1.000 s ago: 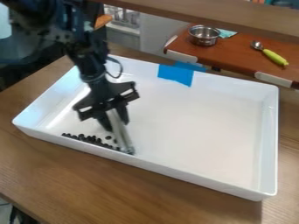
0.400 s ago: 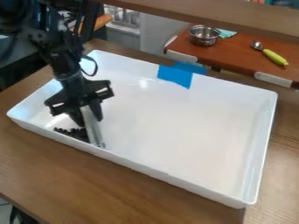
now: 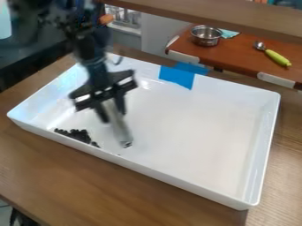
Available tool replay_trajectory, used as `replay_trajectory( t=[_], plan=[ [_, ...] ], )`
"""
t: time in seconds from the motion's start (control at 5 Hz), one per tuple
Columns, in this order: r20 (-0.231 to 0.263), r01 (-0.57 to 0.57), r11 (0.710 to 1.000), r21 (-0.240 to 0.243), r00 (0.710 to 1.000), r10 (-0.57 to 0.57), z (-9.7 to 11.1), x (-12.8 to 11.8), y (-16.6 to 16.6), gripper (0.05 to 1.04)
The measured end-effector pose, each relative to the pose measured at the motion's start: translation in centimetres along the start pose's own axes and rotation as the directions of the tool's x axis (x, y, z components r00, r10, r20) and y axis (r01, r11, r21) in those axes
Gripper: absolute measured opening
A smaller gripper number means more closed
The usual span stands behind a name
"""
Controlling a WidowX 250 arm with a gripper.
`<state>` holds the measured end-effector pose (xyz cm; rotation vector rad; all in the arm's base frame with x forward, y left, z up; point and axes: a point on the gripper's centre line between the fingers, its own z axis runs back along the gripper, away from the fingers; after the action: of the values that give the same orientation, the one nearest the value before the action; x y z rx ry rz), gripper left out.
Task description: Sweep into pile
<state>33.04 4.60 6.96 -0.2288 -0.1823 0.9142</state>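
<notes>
Basically, lumpy black bits [image 3: 77,134] beside the tray's [image 3: 177,180] near-left wall.
Gripper's [image 3: 111,111] gripping a pale stick [image 3: 119,130], loads of room right.

Gripper [image 3: 112,110] and pale tool [image 3: 121,130] drawn off dark pile [image 3: 77,134], toward tray's [image 3: 194,132] middle. Pile bunched tighter near tray's leftmost corner. Tray shifted slightly.

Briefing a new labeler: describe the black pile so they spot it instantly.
Find the white tray on the wooden table. Inside, by the near wall toward the left corner, sits the black pile: loose small bits, unlike the flat blue tape on the far wall.
</notes>
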Motion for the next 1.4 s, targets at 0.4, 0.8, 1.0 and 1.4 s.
replay_trajectory(
  t=[0.4,0.8,1.0,1.4],
  plan=[
    [-0.016,0.043,0.999,-0.007,0.999,-0.043,-1.6,-2.6,-4.8,0.384],
    [0.028,0.289,0.957,0.037,0.957,-0.290,-3.7,-3.1,-3.5,0.384],
    [0.015,0.325,0.945,0.045,0.945,-0.326,-3.5,-2.5,-2.7,0.384],
    [-0.038,0.322,0.942,0.097,0.947,-0.319,-2.1,0.8,0.9,0.384]
  ],
)
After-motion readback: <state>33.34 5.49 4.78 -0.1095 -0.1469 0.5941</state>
